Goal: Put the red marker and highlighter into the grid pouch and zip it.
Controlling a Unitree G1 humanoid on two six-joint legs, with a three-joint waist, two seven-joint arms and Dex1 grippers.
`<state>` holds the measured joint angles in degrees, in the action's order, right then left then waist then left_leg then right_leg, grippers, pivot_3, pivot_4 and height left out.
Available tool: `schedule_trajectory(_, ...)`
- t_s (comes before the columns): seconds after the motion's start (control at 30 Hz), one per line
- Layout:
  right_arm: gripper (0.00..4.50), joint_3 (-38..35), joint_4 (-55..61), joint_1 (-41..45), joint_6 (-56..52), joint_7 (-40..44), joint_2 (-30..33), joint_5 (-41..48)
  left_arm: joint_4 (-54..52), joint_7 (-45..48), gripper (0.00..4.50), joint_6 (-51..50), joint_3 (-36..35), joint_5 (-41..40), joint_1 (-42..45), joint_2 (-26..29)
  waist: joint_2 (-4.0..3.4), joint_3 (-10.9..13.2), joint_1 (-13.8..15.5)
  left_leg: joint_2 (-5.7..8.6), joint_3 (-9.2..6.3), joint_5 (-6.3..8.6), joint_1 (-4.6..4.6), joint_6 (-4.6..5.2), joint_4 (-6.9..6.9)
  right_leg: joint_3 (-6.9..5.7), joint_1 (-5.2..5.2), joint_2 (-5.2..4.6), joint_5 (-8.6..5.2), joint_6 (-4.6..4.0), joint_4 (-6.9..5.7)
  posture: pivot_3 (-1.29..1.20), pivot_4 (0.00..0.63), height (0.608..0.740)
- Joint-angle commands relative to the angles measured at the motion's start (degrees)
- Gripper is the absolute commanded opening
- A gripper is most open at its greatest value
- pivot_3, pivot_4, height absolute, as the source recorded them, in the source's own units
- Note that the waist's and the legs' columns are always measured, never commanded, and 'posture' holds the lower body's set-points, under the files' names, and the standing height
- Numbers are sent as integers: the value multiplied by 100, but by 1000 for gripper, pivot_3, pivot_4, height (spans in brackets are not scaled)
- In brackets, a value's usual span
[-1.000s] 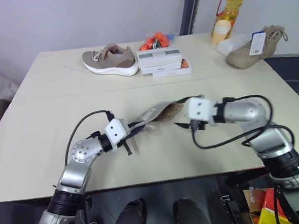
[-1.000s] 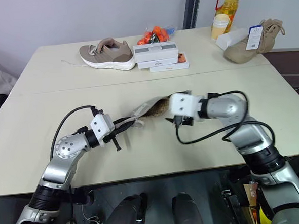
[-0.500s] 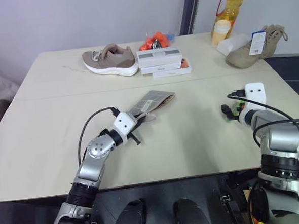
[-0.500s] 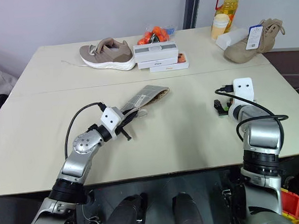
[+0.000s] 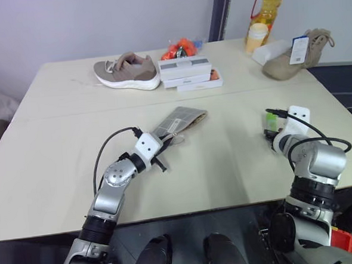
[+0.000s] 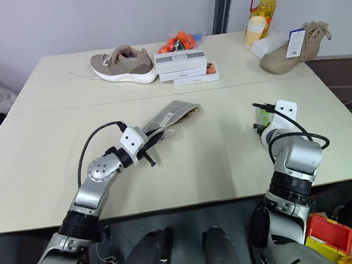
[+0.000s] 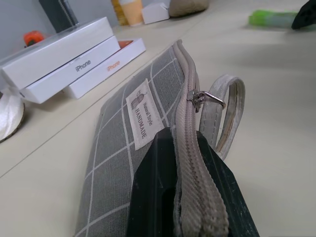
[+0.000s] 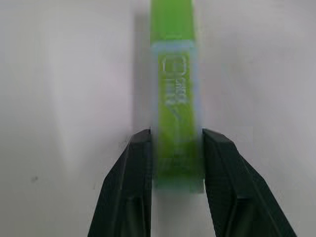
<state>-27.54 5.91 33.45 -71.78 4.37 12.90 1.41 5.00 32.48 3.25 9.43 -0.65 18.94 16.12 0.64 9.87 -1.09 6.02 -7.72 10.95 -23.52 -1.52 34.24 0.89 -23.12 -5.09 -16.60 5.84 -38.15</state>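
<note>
highlighter between the fingers, pouch pinned at its zipper end

we see the right gripper (image 8: 177, 148) down at the tabletop (image 5: 63, 139) on our right side, with its two black fingers (image 8: 129, 187) standing on both sides of the highlighter (image 8: 176, 94). the fingers look to touch its body near one end, so we judge that the gripper is clamped on the highlighter, or almost so. the highlighter lies flat on the tabletop, well apart from the grid pouch (image 5: 178, 120).

the grid pouch is held up over the middle of the tabletop. the left gripper (image 7: 187, 163) is closed together on the zipper edge at the near end of the pouch. the zipper pull and its pale loop (image 7: 224, 116) lie just beside the fingers.

we cannot find the red marker with certainty; it may be inside the pouch already, but we cannot tell.

about handling, we think the highlighter is light, stiff and smooth plastic, so it can slip or turn if it is held only at the end. a hold nearer its middle, across the flat sides, seems safer. the pouch is soft fabric and will fold and sag when lifted, so we would hold it by the stiff zipper seam, as now, and pull the loop for closing.
</note>
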Motion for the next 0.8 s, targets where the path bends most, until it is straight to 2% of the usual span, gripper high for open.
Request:
schedule_trajectory(0.03, 858, 843, 234, -144, 703, 505, 461, 106, -199, -33, 0, 46, -131, -88, 18, 44, -2, 1, 1, 0, 0, 0, 0, 0, 0, -1, -1, 0, 0, 0, 0, 0, 150, 740)
schedule_trajectory(0.17, 858, 2452, 775, -513, 2302, 1688, 1600, -190, -230, -13, 0, -46, -348, -315, 42, 91, -2, 1, -1, 0, 2, 0, 0, 1, -1, -2, 0, 0, -1, 1, 2, 0, 150, 740)
schedule_trajectory(0.27, 858, 2921, 1118, -596, 2899, 2533, 2190, 6, -244, 66, 0, -76, -434, -445, 81, 155, -2, 1, -12, -2, 5, 1, 0, 2, -1, -3, 0, 2, -1, 3, 3, 0, 150, 740)
schedule_trajectory(0.37, 858, 3394, 1224, -579, 3420, 2988, 2725, -238, -216, 170, 0, -86, -492, -569, 160, 224, 2, 2, 15, -5, 1, 1, 0, 1, 1, -7, 4, 4, -1, 3, 5, 0, 150, 740)
schedule_trajectory(0.43, 858, 3594, 1254, -591, 3655, 3146, 2886, -325, -225, 218, 0, -95, -512, -635, 189, 231, 3, 3, 35, -3, 2, 1, 0, 2, 3, -7, 6, 2, 0, 4, 8, 0, 150, 740)
schedule_trajectory(0.8, 858, 3896, 1301, -632, 3853, 3385, 2932, -510, -410, 318, 0, -138, -415, -682, 153, 208, 6, 5, 50, -2, 1, 1, -2, 1, 3, -5, 7, -2, 0, 4, 15, 0, 150, 740)
